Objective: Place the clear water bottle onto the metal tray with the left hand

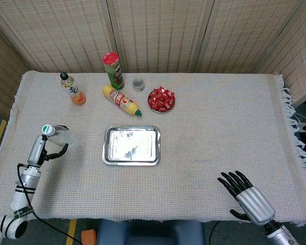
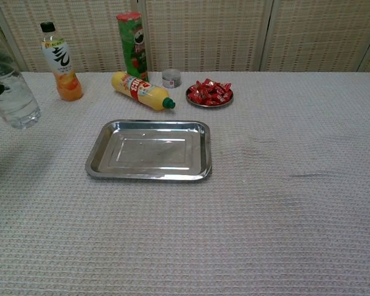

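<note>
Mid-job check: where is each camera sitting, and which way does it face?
Head view: high over the near table edge, looking down on the tray; shows the left hand holding the water bottle and the open right hand.
Chest view: low at the near edge, facing the back screen; only a dark bit of the left hand at the left border shows.
Shared: tray, water bottle, candy dish.
</note>
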